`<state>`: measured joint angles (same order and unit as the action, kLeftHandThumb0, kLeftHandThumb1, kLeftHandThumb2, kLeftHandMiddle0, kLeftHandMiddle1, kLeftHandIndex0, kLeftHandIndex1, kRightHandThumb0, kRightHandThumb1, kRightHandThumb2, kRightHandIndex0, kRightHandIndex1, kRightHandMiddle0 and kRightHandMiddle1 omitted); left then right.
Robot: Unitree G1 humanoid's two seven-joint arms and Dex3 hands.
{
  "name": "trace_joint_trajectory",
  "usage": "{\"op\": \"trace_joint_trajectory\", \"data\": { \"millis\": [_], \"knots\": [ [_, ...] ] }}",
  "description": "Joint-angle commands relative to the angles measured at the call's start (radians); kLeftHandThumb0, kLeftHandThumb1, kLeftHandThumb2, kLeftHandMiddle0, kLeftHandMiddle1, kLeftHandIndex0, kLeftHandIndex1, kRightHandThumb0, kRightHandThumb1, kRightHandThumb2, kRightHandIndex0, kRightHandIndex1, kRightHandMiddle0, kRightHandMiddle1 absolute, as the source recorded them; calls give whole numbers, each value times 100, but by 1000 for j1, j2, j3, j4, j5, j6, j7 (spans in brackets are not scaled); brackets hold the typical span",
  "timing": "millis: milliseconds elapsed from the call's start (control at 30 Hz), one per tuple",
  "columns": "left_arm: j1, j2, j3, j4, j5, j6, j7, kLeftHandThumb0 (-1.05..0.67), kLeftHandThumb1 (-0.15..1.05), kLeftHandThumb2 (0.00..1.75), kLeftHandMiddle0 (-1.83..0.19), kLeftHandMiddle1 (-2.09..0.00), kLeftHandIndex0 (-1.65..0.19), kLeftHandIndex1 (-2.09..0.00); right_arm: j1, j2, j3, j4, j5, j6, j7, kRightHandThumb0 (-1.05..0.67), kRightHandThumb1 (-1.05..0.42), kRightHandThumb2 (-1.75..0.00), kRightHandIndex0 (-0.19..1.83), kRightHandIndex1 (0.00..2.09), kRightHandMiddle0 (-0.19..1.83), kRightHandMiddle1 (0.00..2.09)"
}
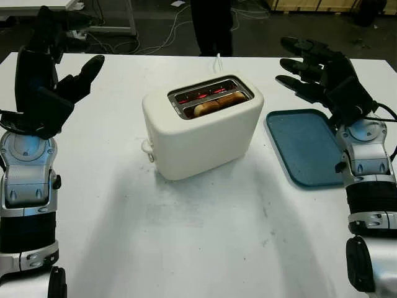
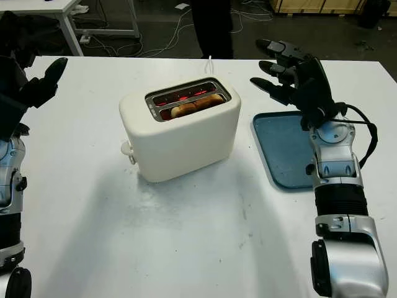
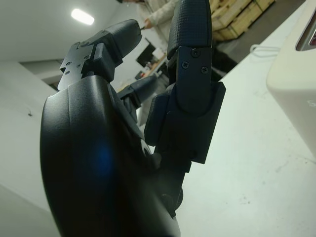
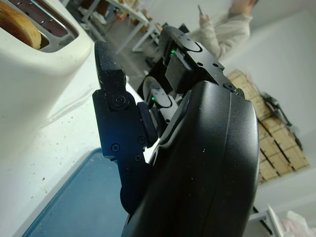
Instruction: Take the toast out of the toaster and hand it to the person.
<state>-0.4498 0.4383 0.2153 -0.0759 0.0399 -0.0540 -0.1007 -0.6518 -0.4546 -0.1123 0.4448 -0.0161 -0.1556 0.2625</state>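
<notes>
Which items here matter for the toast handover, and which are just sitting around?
Part of the job:
- cream plastic toaster
- browned toast slice in its near slot
- person in dark clothes beyond the table
- left hand, open, raised
- right hand, open, raised

Lying about:
- blue rectangular tray

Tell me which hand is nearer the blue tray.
Right. The right hand hovers open at the blue tray's far edge; the left hand is raised open to the left of the toaster.

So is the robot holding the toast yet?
No, nothing is held. The left hand and right hand are open above the white table; the browned toast sits in the cream plastic toaster.
</notes>
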Motion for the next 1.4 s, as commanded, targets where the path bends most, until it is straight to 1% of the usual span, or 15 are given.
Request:
{"op": "trace_joint_trajectory", "data": {
  "millis": [0,267,700,833,1033,1200,1367],
  "knots": [
    [17,2,5,-16,-4,14,-4,-77,92,21,-1,-129,-8,-105,-2,0,-4,-5,8,5,3,-40,-92,-4,59,1,56,0],
    [22,0,7,-33,-4,26,-5,-76,92,22,-1,-129,-8,-105,-1,0,-5,-6,10,0,5,-38,-92,-4,59,0,56,0],
    [38,12,2,-85,17,113,-12,-73,92,19,-4,-128,-11,-104,1,0,-2,-12,2,1,-1,-38,-92,-4,60,1,57,1],
    [41,9,-1,-92,31,112,-9,-71,92,19,-6,-127,-13,-103,0,-1,-1,-15,2,2,1,-36,-92,-5,59,0,56,0],
    [43,7,1,-98,27,118,-15,-70,92,18,-6,-125,-13,-101,-1,0,1,-14,-1,5,-3,-39,-92,-4,59,0,57,0],
    [42,7,2,-94,27,110,-17,-69,92,19,-6,-125,-14,-101,0,1,2,-19,-3,13,-5,-38,-92,-4,59,1,57,1],
    [42,4,4,-112,17,138,-20,-69,92,17,-5,-124,-13,-99,-1,2,-1,-10,3,5,-1,-40,-92,-4,58,0,57,0]
  ]
}}
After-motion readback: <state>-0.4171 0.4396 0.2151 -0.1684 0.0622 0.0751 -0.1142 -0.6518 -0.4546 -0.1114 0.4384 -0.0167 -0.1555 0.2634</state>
